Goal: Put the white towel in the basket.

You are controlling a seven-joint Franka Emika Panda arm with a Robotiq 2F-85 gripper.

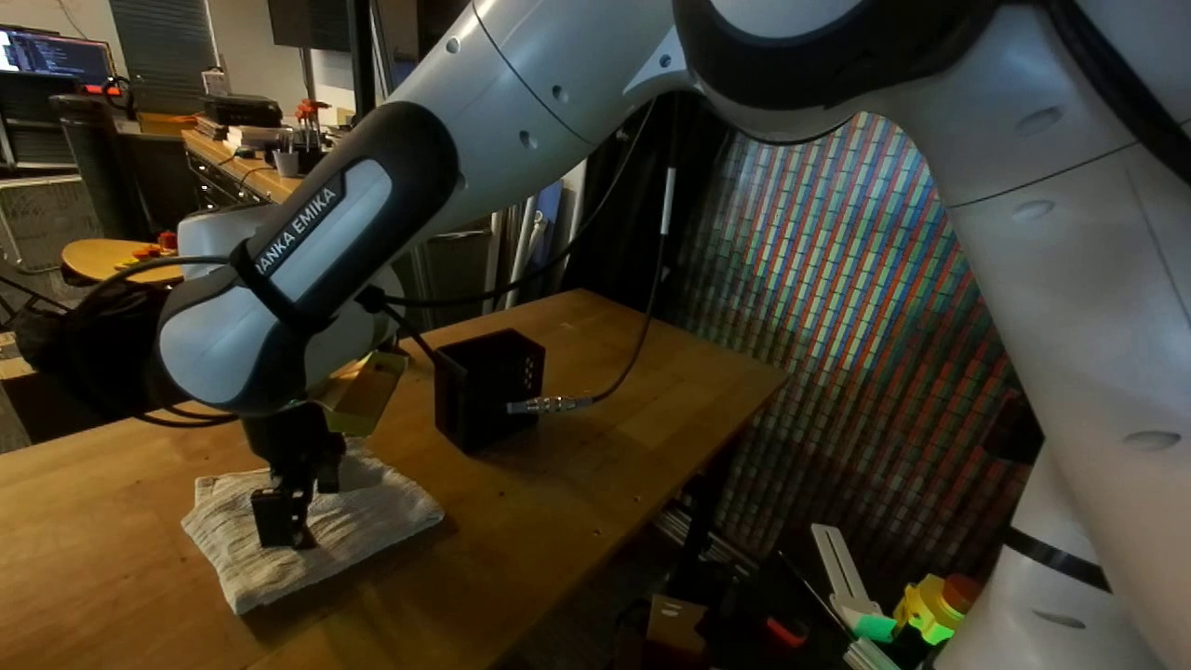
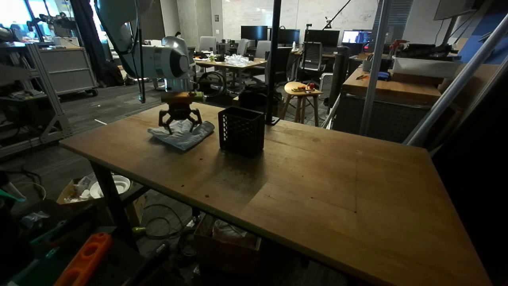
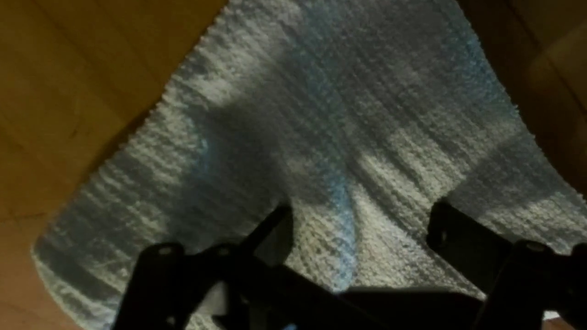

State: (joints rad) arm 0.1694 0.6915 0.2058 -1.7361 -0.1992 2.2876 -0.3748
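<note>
The white towel (image 1: pixel 381 521) lies folded and rumpled on the wooden table; it also shows in an exterior view (image 2: pixel 184 140). In the wrist view the towel (image 3: pixel 367 91) fills most of the picture, with bluish streaks and a raised fold between the fingers. My black gripper (image 1: pixel 302 516) points down at the towel, and it shows in an exterior view too (image 2: pixel 181 130). In the wrist view the gripper (image 3: pixel 361 211) has its fingers wide apart, with the tips at or very near the cloth. The black basket (image 1: pixel 488 391) stands upright beside the towel, also seen in an exterior view (image 2: pixel 242 133). Its inside is hidden.
The wooden table (image 2: pixel 317 190) bears the towel and basket. A cable with a metal connector (image 1: pixel 551 405) hangs from the arm across the view of the basket. A black post (image 2: pixel 274 63) rises at the table's edge behind the basket.
</note>
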